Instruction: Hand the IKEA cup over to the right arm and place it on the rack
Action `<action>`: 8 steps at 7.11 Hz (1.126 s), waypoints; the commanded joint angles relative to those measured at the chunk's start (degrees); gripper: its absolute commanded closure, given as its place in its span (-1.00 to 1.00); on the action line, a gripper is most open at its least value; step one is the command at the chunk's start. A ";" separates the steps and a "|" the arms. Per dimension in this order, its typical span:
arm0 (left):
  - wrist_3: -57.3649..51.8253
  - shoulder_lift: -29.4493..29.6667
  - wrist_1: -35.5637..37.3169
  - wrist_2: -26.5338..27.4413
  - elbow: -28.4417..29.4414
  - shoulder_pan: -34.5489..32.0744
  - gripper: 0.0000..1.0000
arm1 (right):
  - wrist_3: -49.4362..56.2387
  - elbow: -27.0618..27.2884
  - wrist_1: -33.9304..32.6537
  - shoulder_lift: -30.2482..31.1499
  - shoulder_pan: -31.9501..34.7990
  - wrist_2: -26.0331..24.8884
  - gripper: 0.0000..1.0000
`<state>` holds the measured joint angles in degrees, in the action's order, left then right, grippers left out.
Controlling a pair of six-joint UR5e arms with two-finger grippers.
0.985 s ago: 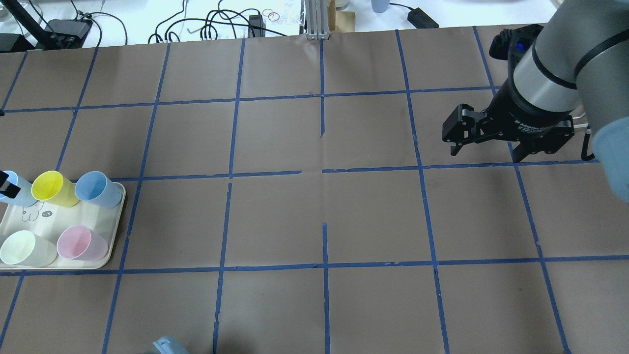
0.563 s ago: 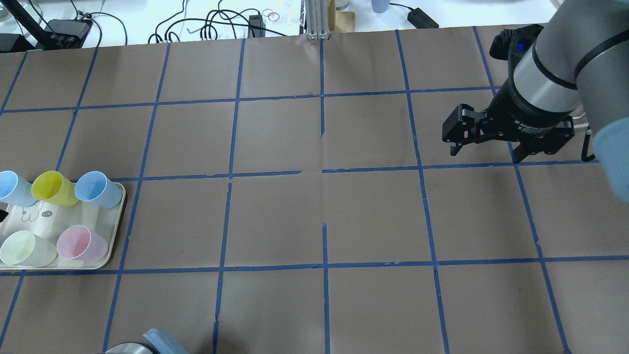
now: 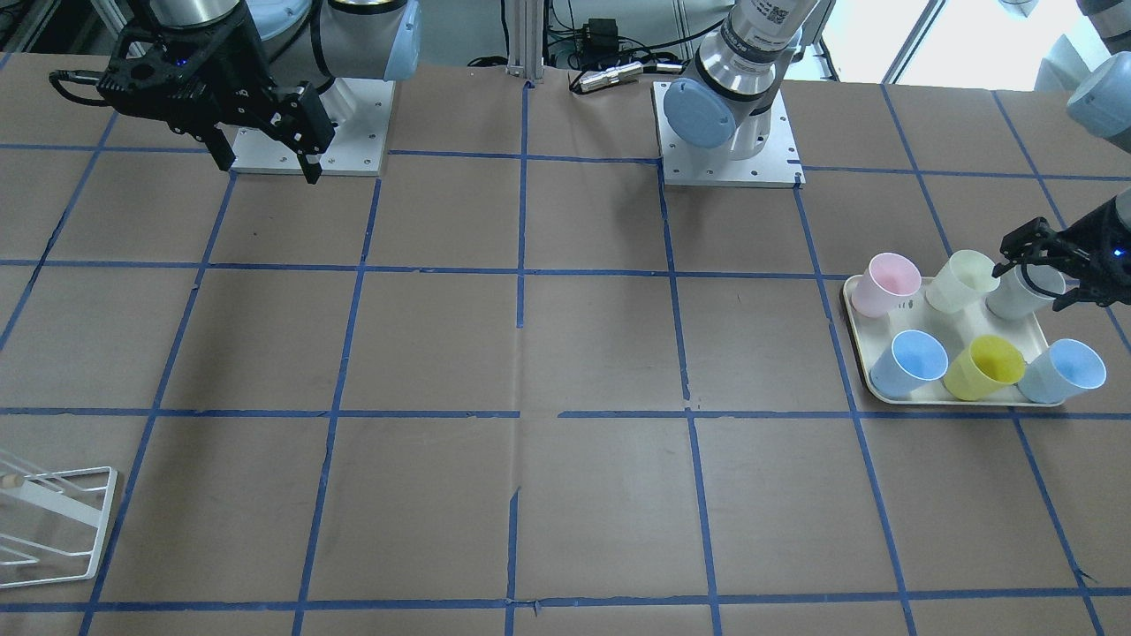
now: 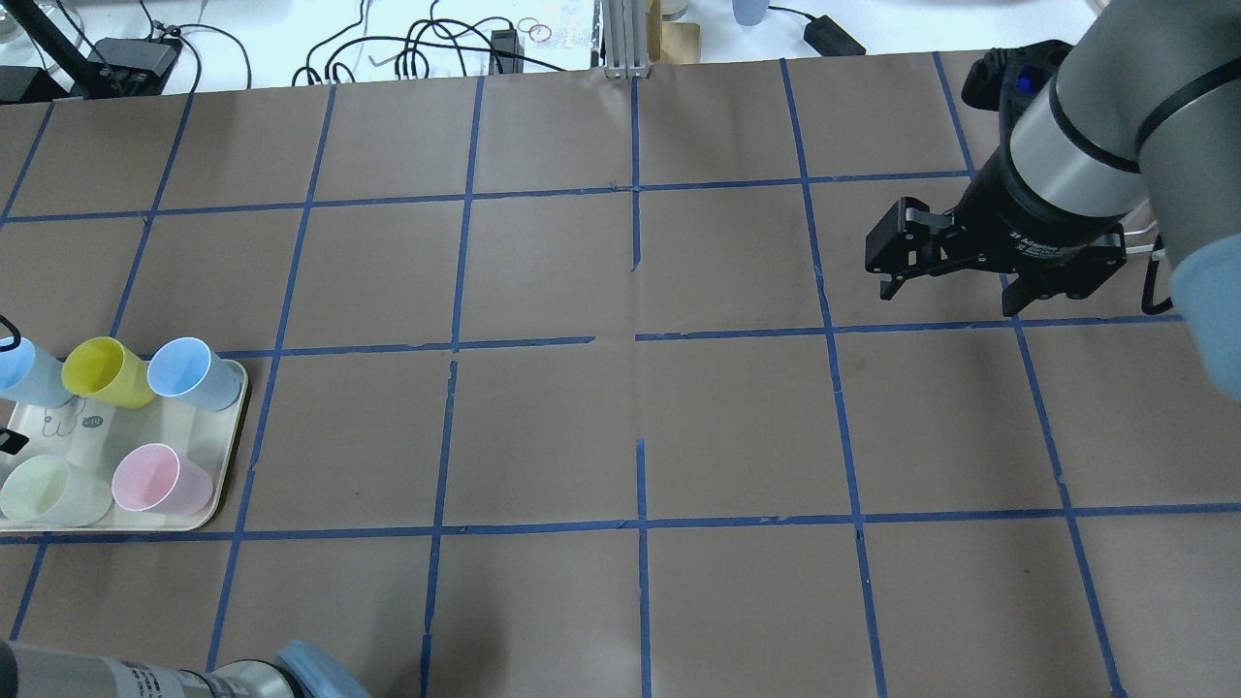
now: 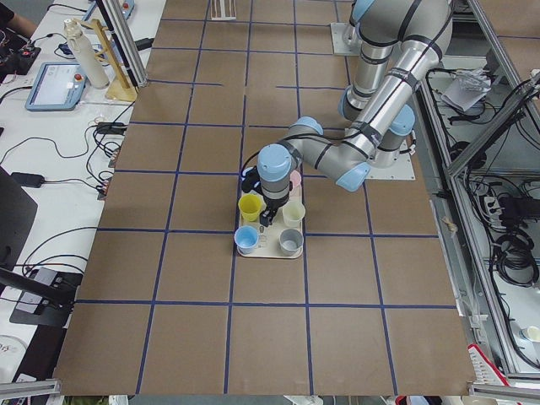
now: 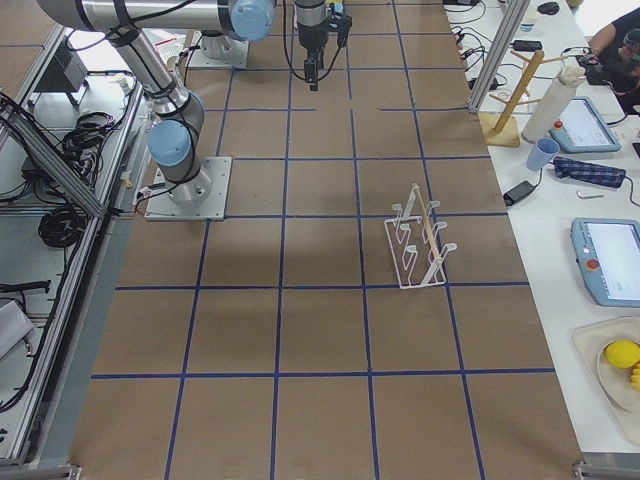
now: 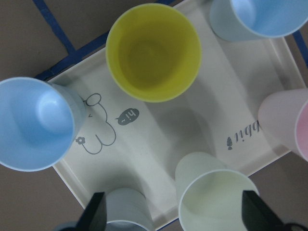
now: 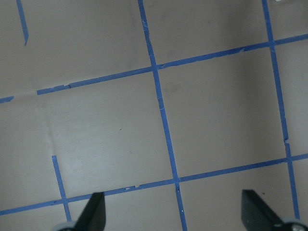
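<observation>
Over the tray, left hand wide by IKEA cup, nearly cropped overhead, right hand wide too.

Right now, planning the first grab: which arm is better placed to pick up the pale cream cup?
Left. The left pincer hovers open over the tray beside the IKEA cup; the right pincer hangs far across the table.

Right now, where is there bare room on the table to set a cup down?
The middle of the table is bare, from the rack to the tray. Under the right tool is bare too. The tray is crowded: six cups, the left tool open over them.
</observation>
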<state>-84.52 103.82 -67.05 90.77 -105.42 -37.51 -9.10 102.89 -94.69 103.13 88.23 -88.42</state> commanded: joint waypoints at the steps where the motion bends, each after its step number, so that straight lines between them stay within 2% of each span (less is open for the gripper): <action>1: -0.39 1.55 0.34 0.02 -0.32 0.24 -1.00 | 1.36 -0.06 -0.23 1.11 0.10 5.14 -1.00; 3: -0.65 1.82 0.60 0.11 -1.37 0.33 -1.00 | 3.65 -0.15 -0.66 1.02 -0.07 18.21 -1.00; 4: -0.74 1.82 0.61 0.46 -1.81 0.33 -1.00 | 3.74 0.03 -2.32 0.76 -0.08 26.38 -1.00; 6: -1.26 1.91 2.88 2.75 -3.65 0.33 -1.00 | 3.48 0.29 -2.08 0.58 -1.30 40.36 -1.00; 7: -1.27 1.91 3.94 2.75 -4.01 0.33 -0.89 | 3.56 0.73 -1.20 0.58 -3.74 49.39 -1.00; 8: -1.35 2.00 4.03 2.75 -4.01 0.33 -0.60 | 3.48 1.34 -0.85 0.58 -5.86 57.23 -1.00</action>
<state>-85.77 105.75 -63.60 93.42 -109.17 -37.18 -5.58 103.62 -96.08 103.73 84.82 -40.92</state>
